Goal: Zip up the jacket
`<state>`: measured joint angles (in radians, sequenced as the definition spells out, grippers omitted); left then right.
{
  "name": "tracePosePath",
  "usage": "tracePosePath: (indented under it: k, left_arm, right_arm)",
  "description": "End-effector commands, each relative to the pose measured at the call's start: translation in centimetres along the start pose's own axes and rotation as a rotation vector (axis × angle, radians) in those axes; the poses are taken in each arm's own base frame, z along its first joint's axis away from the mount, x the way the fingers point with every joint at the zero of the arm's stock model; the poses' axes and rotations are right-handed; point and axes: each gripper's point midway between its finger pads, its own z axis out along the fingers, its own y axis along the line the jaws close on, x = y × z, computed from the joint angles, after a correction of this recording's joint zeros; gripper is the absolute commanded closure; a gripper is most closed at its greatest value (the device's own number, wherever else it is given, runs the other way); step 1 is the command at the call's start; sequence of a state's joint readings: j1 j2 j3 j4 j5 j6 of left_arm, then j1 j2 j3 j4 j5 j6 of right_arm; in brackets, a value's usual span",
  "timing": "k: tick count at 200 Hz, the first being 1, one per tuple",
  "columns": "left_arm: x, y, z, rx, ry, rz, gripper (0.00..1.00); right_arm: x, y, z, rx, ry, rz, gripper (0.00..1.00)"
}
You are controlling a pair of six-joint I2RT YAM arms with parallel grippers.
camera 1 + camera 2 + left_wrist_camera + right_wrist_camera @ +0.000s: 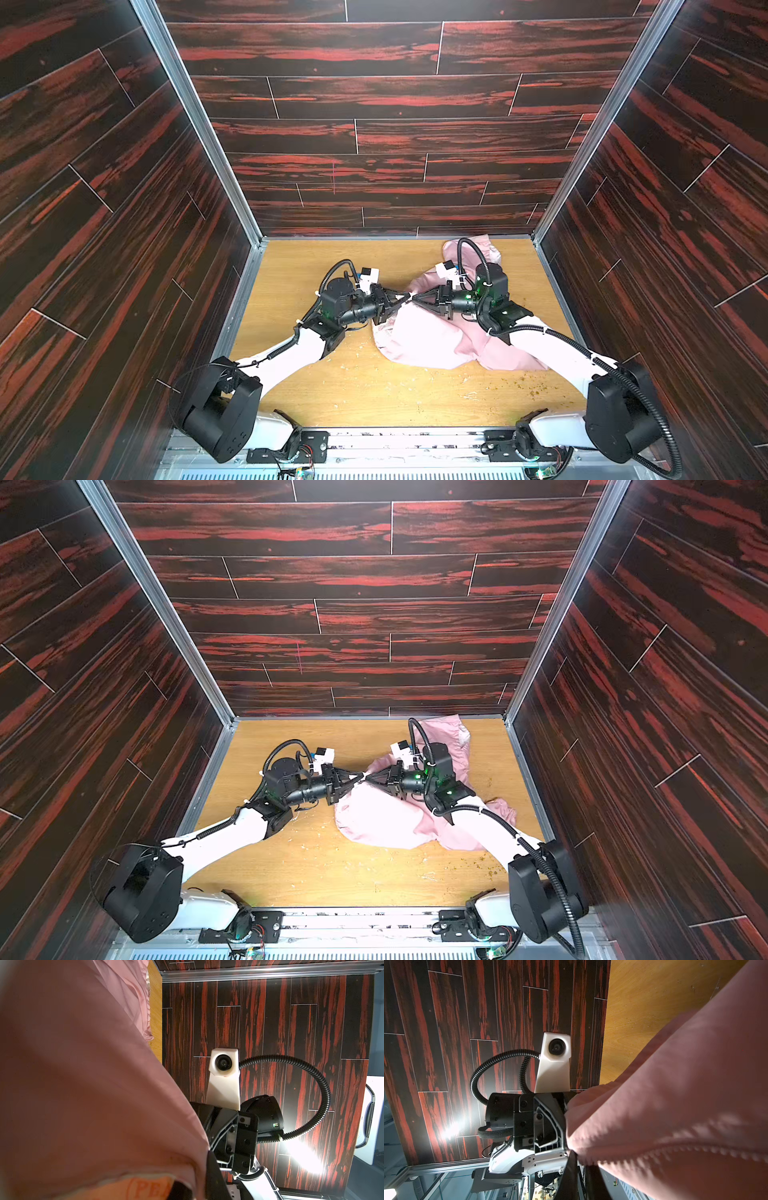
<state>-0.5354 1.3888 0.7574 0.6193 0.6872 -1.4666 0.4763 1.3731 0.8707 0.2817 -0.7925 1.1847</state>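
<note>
The light-pink jacket point(424, 336) point(382, 816) lies crumpled on the right half of the wooden table, and a peak of it is lifted at the middle. There my left gripper point(404, 297) point(357, 776) and right gripper point(416, 297) point(370, 776) meet tip to tip on a whitish edge of the fabric. In the left wrist view the left gripper point(197, 1184) is shut on pink jacket fabric point(83, 1084), beside an orange printed label point(149, 1187). In the right wrist view the right gripper point(581, 1169) has its jaws close together, pinching the jacket point(675, 1105) at a seam. The zipper is hidden.
The wooden table point(353, 395) is boxed in by dark red-streaked walls and aluminium corner posts point(249, 232). Crumbs point(536, 384) are scattered at the front right. A metal rail point(395, 434) carrying both arm bases runs along the front edge.
</note>
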Motion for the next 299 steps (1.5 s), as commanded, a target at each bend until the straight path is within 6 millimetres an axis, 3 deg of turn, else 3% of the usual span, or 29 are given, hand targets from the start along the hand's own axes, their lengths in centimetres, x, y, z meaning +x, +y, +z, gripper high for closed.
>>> tracePosePath:
  k: [1, 46, 140, 209, 283, 299]
  left_arm:
    - [0.6, -1.6, 0.4, 0.044, 0.038, 0.028, 0.99]
    - [0.7, -1.5, 0.5, 0.041, 0.047, 0.023, 1.0]
    - [0.8, -1.3, 0.5, 0.038, 0.054, 0.006, 1.0]
    - [1.0, -0.9, 0.7, 0.034, 0.074, -0.051, 1.0]
    - [1.2, -1.2, 0.7, 0.044, 0.083, -0.103, 1.0]
    - [1.2, -1.3, 0.6, 0.044, 0.084, -0.11, 1.0]
  right_arm:
    - [-0.3, 0.9, 0.7, -0.016, 0.022, -0.034, 0.87]
    - [-0.6, 1.2, 0.8, -0.017, 0.02, -0.037, 0.76]
    - [-1.2, 1.5, 1.2, -0.023, 0.019, -0.046, 0.81]
    - [-1.4, 0.9, 1.4, -0.015, 0.018, -0.064, 0.69]
    - [-1.6, 2.7, 1.3, -0.085, 0.006, -0.151, 0.69]
    - [-1.8, 3.0, 1.3, -0.091, -0.007, -0.161, 0.65]
